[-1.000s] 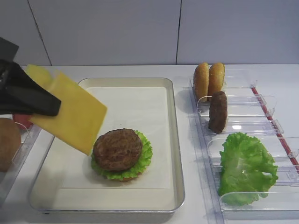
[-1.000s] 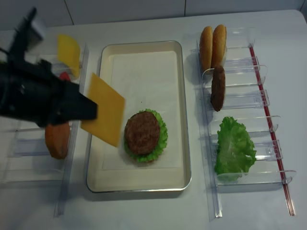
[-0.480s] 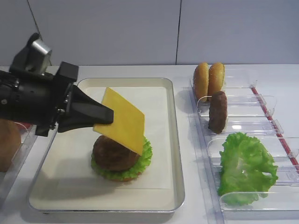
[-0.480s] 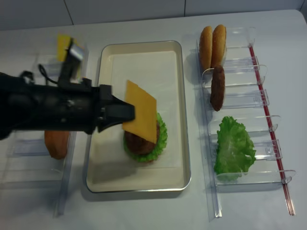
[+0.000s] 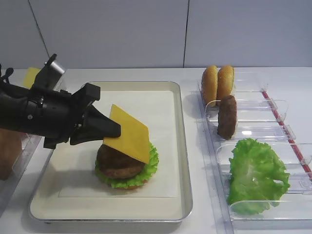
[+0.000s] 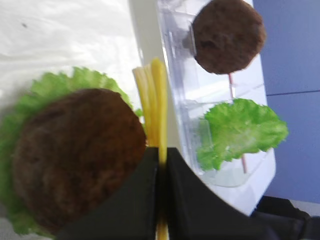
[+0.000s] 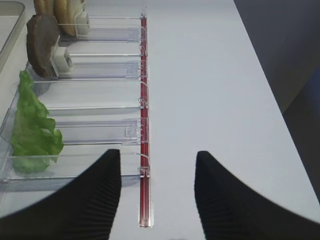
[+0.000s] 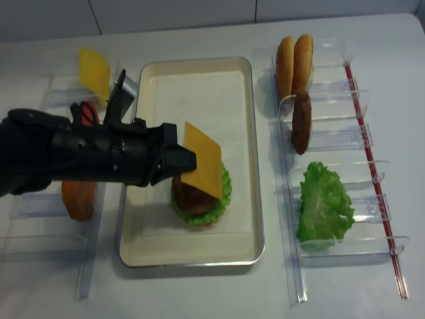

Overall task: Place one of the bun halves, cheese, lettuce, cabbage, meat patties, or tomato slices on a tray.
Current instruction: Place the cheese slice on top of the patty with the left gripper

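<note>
White bench (image 5: pixel 195 75) under a pale panelled wall; clear plastic racks (image 5: pixel 253 131) run along both side edges, and the tray (image 5: pixel 183 146) sits in the middle, slightly toward the left edge.

Change noted: a second ago I had the cheese (image 5: pixel 127 132) over the tray's left rim, partly over the tray. It has since been carried inward across the tray and now sits tilted above the stack there, which consists of a meat patty (image 5: pixel 117 163) on lettuce (image 5: pixel 151 163). In the front overhead view the slice's lower edge appears to rest on, or just over, the patty's top; I cannot confirm contact. The higher edge is up in the grip.

Bearing on the task: I judge the transfer nearly complete. The slice is over the tray and centred roughly on the patty, but is not yet released or lying flat.

Left pincer (image 6: pixel 161 162): jaws together, clamped on the edge of the cheese; the left wrist view shows the slice edge-on, pinched between the two dark fingers (image 6: pixel 137 190).

Right pincer (image 7: pixel 157 190): jaws apart, holding nothing, hovering near the right edge of the bench beside the right-hand racks, where spare lettuce (image 7: pixel 32 130), a patty (image 7: pixel 42 45) and bun halves (image 5: pixel 218 84) stand.
</note>
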Robot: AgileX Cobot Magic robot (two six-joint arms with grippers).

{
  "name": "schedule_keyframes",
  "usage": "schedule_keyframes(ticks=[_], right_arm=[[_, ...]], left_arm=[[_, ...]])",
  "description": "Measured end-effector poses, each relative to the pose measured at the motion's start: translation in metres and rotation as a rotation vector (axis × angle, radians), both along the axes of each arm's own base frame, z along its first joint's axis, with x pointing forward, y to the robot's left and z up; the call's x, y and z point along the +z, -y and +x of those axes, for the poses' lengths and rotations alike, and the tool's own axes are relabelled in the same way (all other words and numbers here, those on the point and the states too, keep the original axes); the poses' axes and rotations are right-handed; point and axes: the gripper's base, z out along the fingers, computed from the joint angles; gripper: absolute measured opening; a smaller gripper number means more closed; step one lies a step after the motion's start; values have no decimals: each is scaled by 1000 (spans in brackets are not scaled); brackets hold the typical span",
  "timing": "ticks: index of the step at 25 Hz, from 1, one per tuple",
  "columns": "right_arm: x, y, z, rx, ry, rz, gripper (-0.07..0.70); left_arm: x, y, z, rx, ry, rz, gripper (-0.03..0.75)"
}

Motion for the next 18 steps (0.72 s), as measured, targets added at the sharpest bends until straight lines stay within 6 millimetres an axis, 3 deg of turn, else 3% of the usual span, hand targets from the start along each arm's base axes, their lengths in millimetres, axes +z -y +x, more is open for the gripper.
schedule_keyframes(ticks=[18], right_arm=[[0, 0, 0, 0, 0, 0, 345]], left_arm=[[-10, -7, -2, -7, -28, 130, -10]])
